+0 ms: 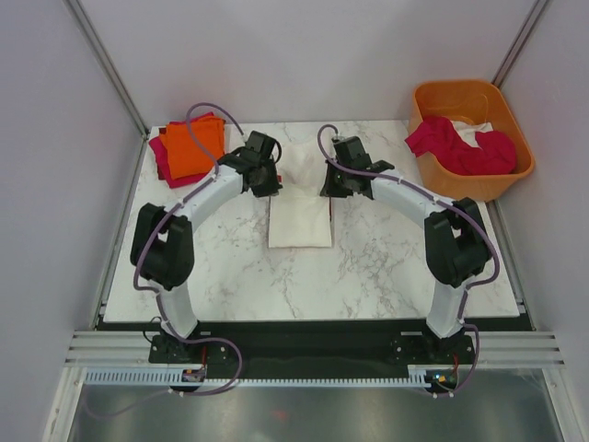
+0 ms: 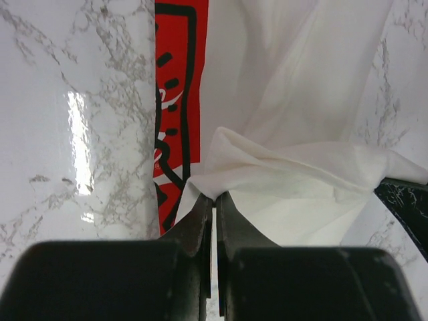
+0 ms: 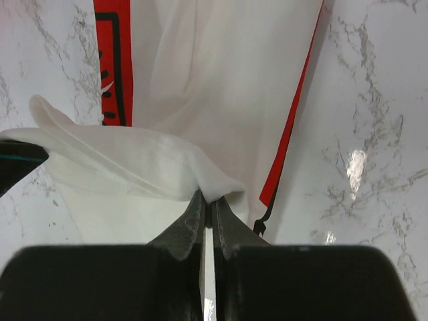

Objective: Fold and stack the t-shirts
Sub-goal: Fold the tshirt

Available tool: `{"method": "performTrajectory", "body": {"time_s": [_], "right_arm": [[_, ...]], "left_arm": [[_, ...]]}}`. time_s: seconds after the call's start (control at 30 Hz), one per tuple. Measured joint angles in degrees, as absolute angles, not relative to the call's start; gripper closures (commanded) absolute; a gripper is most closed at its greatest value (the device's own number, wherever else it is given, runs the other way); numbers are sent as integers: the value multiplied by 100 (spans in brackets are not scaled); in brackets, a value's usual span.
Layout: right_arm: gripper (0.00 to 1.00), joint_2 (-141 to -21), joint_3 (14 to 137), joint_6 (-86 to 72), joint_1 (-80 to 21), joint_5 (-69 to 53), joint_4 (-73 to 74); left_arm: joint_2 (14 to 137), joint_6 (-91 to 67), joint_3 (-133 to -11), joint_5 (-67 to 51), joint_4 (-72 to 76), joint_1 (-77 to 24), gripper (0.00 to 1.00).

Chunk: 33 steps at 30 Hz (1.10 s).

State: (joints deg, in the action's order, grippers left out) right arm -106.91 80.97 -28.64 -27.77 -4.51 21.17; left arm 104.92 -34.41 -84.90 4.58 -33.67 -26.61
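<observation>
Both claws [image 2: 214, 198] [image 3: 208, 202] — tight on white t-shirt [image 2: 301, 100]

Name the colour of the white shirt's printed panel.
Panel: red with black lines, clearest in left wrist view.

Right end effector [image 3: 208, 212] pinches white t-shirt [image 3: 221, 87] fold above marble table [image 3: 374, 134].

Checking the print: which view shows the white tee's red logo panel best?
The left wrist view: the white t-shirt's red logo panel fills a broad strip with black lines. The right wrist shows only thinner red strips; the top view shows almost none.
</observation>
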Motion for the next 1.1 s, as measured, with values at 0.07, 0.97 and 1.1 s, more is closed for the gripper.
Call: {"method": "performTrajectory", "body": {"time_s": [0.07, 0.97, 1.1], "right_arm": [[100, -10932, 8405, -2864, -2718, -486, 2143], [12, -9894, 6794, -3107, -2423, -1232, 1555], [13, -10018, 5898, -3269, -2427, -1754, 1264]], "left_arm": [[10781, -3380, -8755, 410, -3371, -2565, 98], [9494, -2961, -7367, -438, -2974, -1898, 9], [9314, -3173, -6014, -1009, -2349, -1900, 8]]}}
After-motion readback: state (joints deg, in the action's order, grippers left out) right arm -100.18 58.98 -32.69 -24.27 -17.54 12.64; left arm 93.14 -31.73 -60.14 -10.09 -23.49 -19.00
